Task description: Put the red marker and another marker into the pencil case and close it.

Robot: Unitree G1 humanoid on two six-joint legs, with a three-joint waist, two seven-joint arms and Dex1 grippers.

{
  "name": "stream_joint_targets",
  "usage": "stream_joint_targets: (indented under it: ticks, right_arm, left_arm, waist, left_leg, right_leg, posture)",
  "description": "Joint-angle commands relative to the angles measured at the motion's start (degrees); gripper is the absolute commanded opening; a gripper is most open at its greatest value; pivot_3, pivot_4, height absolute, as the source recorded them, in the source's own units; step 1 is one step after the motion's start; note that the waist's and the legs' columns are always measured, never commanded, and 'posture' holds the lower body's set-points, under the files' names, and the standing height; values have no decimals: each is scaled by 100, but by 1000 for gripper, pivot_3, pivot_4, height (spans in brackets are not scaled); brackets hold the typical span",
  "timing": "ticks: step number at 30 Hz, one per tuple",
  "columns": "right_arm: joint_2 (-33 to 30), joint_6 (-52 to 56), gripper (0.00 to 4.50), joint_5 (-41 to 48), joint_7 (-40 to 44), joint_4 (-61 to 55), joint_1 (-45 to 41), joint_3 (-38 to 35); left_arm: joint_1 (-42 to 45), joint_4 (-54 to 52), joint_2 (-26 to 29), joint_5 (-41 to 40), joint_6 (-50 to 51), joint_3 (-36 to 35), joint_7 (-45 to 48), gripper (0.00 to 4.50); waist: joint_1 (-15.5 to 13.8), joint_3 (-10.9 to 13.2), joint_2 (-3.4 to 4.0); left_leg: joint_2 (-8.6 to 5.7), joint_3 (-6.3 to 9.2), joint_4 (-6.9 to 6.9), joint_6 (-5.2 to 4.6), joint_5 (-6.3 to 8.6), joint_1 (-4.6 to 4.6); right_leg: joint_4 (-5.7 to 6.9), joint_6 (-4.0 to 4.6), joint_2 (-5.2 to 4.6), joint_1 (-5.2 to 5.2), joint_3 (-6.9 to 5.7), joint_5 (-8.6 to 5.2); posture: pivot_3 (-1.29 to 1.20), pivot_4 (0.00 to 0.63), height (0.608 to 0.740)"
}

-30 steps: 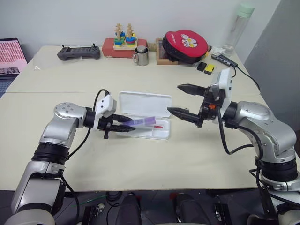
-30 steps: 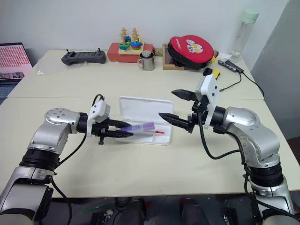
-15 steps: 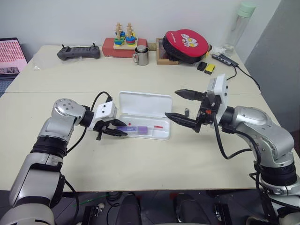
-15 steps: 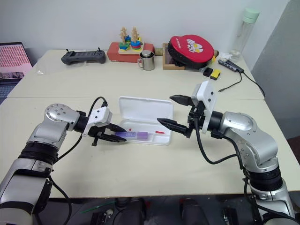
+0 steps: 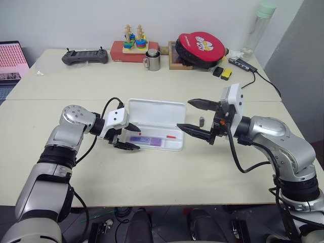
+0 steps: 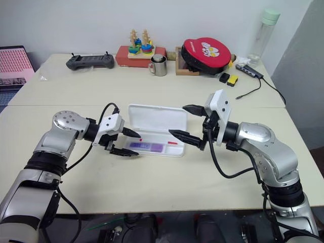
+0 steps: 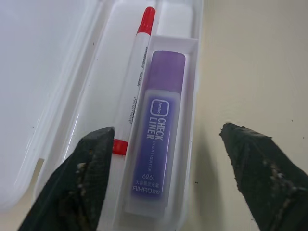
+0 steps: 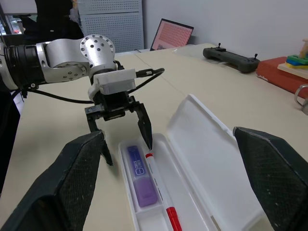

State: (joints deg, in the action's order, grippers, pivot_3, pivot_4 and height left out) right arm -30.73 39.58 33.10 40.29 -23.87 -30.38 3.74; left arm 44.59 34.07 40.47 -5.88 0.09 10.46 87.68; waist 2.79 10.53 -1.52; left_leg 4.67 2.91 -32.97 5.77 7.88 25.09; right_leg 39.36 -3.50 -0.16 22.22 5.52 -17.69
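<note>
Lying released in pencil case (image 5: 167,144): purple marker (image 7: 156,144).

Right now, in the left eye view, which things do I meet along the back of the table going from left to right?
Black controller → red toy block set → metal mug → red round case → yellow and black small items → clear bottle.

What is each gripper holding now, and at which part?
Nothing. The left gripper stands open over the purple marker lying in the pencil case; the right gripper is open too.
</note>
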Motion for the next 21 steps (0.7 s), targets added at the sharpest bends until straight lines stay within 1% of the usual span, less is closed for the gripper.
stream_joint_targets:
  ticks: [1,3,5,7,9,12,14,18,21]
  right_arm:
    - [175,290,4500,-806,-1011,824,-103,115]
    - [272,377,4500,-995,-1221,1018,-122,158]
    - [503,594,4500,-1130,-1576,1266,-186,120]
    - [927,694,4500,-1537,-2329,1803,-226,109]
    - [1220,635,4500,-1846,-2759,2125,-171,148]
    - [1603,525,4500,-2004,-3111,2400,-170,-9]
    - [1743,498,4500,-2088,-3250,2592,-212,-62]
    - [1903,446,4500,-2277,-3301,3038,-336,28]
    - [1954,282,3917,-2356,-3332,3182,-410,-60]
  left_arm:
    - [159,-778,-449,-818,821,-623,-548,4469]
    - [136,-981,-596,-920,1106,-744,-839,4469]
    - [29,-1313,-665,-1076,1424,-785,-942,4469]
    - [-120,-1703,-915,-1163,1640,-813,-1382,4469]
    - [-273,-2085,-1146,-1261,1883,-844,-1774,4469]
    - [-457,-2519,-1278,-1297,2052,-825,-2026,4469]
    - [-519,-2650,-1295,-1313,2111,-789,-2083,4469]
    - [-535,-2613,-1308,-1246,2056,-711,-2141,4469]
    - [-487,-2529,-1352,-1250,1944,-734,-2184,4500]
  waist:
    - [-20,0,-2]
    - [-31,0,-1]
    - [-19,0,-1]
    - [39,0,-1]
    - [46,-1,-2]
    - [54,0,-1]
    - [56,0,-1]
    - [50,0,-1]
    - [51,0,-1]
  left_leg:
    - [0,0,-3,0,0,0]
    - [0,0,-10,0,-1,0]
    - [-2,-1,-12,0,-1,0]
    - [0,1,-10,-1,-1,-2]
    - [0,1,-5,-1,-1,-13]
    - [-2,1,-4,0,-1,-11]
    - [-2,0,-4,0,-1,-9]
    - [-3,1,-6,0,-1,-12]
    - [-3,1,-9,-1,-2,-16]
  right_leg:
    - [1,-2,0,-2,-1,0]
    - [5,-6,-1,-3,1,3]
    - [11,-6,0,1,5,4]
    - [20,-1,3,3,5,4]
    - [25,1,3,-4,6,4]
    - [31,2,2,1,6,4]
    - [34,2,2,4,7,4]
    - [36,1,2,1,6,4]
    - [36,-2,2,-2,7,3]
  posture:
    - [0,150,740]
    - [0,150,740]
    - [0,150,740]
    - [0,150,740]
    - [0,150,740]
    - [0,150,740]
    - [0,150,740]
    - [0,150,740]
    - [0,150,740]
